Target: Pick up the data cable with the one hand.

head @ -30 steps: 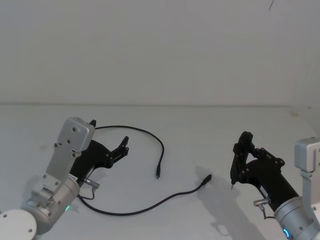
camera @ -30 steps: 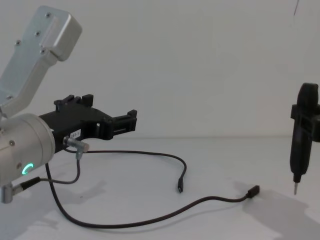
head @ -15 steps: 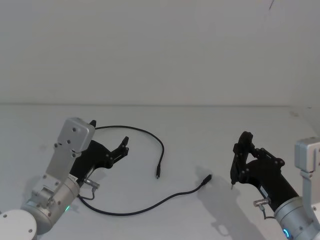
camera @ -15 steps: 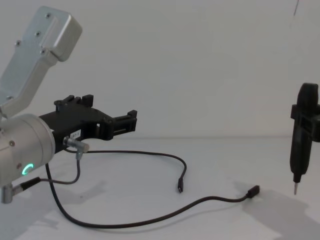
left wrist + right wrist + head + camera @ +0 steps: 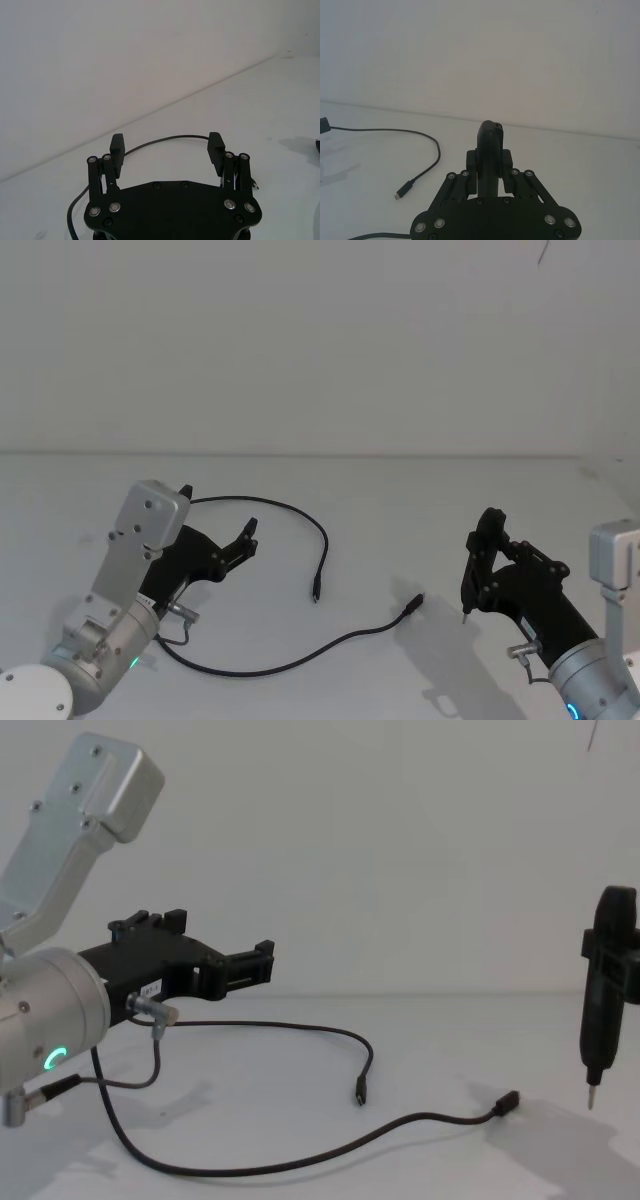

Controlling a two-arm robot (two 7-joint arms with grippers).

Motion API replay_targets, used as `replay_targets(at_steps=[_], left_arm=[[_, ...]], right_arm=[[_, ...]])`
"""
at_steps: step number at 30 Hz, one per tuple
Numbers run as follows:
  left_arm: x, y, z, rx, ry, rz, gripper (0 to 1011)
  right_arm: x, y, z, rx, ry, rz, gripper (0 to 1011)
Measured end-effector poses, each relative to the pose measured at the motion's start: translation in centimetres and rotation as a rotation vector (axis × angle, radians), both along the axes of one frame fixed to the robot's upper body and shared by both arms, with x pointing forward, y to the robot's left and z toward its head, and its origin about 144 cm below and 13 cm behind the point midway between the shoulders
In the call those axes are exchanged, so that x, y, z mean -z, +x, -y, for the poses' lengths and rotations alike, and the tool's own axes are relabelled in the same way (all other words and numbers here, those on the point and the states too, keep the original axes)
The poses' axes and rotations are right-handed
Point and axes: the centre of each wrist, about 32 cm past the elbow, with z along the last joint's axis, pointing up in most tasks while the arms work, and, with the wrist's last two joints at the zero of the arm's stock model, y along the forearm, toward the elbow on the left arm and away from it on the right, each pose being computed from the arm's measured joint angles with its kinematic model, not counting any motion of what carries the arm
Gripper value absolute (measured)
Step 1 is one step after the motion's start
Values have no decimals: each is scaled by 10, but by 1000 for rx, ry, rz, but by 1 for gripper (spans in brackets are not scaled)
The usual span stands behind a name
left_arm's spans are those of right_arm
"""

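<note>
- Black cable (image 5: 325, 545) lies slack on the white table (image 5: 400, 490). It sits below and ahead of the left claw (image 5: 218, 512) and touches neither finger.
- One stretch arcs out past that claw's fingertips, crossing the gap between them in the left wrist view. It ends at the first plug (image 5: 314, 593), ahead of the claw and to its right.
- The other stretch loops back beneath the claw's arm, then runs well off to its right. It ends at the second plug (image 5: 415, 600), between the two claws.
- Left claw hangs above the table, jaws spread wide with nothing between them. A green ring (image 5: 52, 1058) glows on the silver cylinder behind it.
- Right claw (image 5: 487, 558), well off to the left claw's right, is closed round a black pen-shaped tool (image 5: 467, 585). The tool stands upright, metal tip pointing down at the table.
- Second plug lies near that tip, apart from it.
</note>
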Motion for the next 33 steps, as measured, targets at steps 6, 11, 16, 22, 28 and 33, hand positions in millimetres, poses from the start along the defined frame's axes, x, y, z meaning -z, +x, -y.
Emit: replay_targets(at_steps=[6, 11, 16, 22, 28, 33], left_arm=[[-1, 0, 0, 1, 2, -3, 1001], [-4, 0, -4, 21, 19, -22, 1001], [-11, 1, -11, 64, 49, -52, 1001], [-21, 3, -22, 135, 100, -104, 1001], [-33, 7, -30, 210, 152, -172, 1001], [-42, 10, -32, 255, 179, -237, 1001]], right_arm=[[0, 0, 0, 0, 0, 0, 279], [0, 0, 0, 0, 0, 0, 279], [0, 0, 0, 0, 0, 0, 279], [0, 0, 0, 0, 0, 0, 279], [0, 0, 0, 0, 0, 0, 279], [0, 0, 0, 0, 0, 0, 279]])
